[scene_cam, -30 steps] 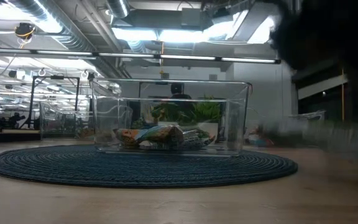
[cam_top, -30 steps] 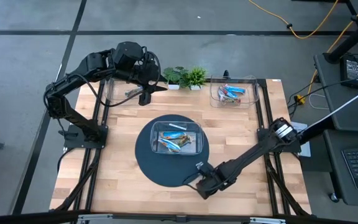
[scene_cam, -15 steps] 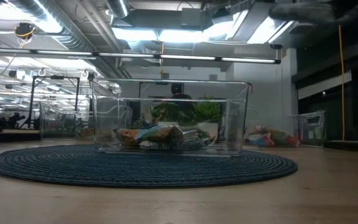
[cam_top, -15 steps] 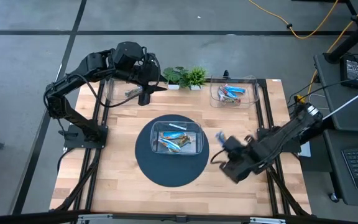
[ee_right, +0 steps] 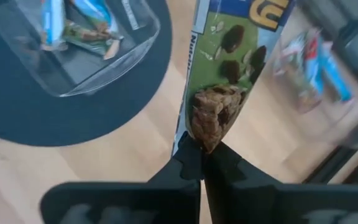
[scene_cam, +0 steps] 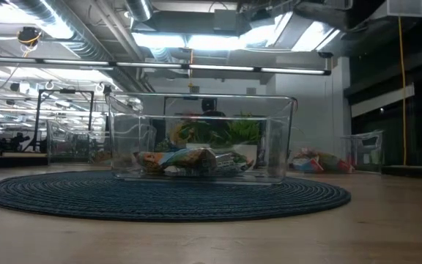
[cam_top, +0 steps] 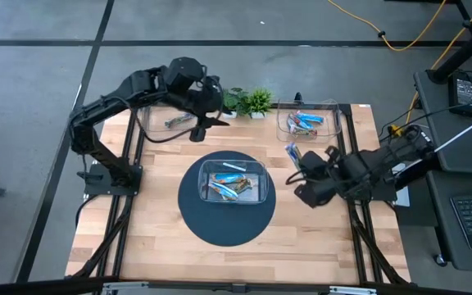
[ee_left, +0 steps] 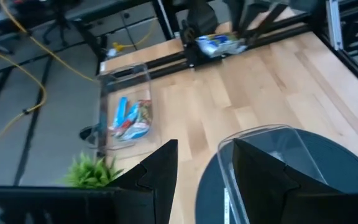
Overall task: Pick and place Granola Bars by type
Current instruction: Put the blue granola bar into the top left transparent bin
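Bright, even overhead light from ceiling strips (scene_cam: 196, 40); soft shadows on the table (cam_top: 162, 229); right wrist view blurred on its right side.

Wood-plank counter (cam_top: 162, 238). Round dark mat (cam_top: 195, 217) at center, clear bin (cam_top: 261, 190) on it (bars inside). Second clear bin (cam_top: 333, 106) at far right corner holding blue bars, third clear bin (cam_top: 147, 123) at far left corner. Small green plants (cam_top: 248, 101) mid far edge.
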`<act>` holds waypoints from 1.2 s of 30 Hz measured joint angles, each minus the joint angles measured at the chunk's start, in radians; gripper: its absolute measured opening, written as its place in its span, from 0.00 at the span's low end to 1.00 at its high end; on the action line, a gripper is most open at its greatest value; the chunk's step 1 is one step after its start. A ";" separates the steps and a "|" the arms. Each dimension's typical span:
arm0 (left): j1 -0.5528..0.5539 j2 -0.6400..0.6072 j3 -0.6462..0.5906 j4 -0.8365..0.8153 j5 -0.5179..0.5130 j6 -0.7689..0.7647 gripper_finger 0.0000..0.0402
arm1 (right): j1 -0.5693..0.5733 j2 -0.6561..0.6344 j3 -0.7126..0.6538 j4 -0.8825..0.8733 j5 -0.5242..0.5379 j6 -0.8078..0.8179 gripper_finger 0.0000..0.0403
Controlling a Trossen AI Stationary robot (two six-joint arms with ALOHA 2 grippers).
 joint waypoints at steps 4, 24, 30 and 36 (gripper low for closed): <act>-0.011 0.037 0.000 0.010 0.007 0.002 0.36 | -0.093 0.000 0.000 0.020 0.009 -0.152 0.02; -0.039 0.094 0.000 0.287 -0.015 -0.099 0.58 | -0.430 0.000 0.000 0.524 -0.003 -0.958 0.02; -0.037 0.094 0.000 0.288 -0.101 -0.097 0.60 | -0.464 0.000 0.024 0.591 -0.018 -1.037 0.02; -0.025 0.094 0.000 0.289 -0.148 -0.102 0.59 | -0.486 0.000 0.094 0.591 -0.018 -1.105 0.02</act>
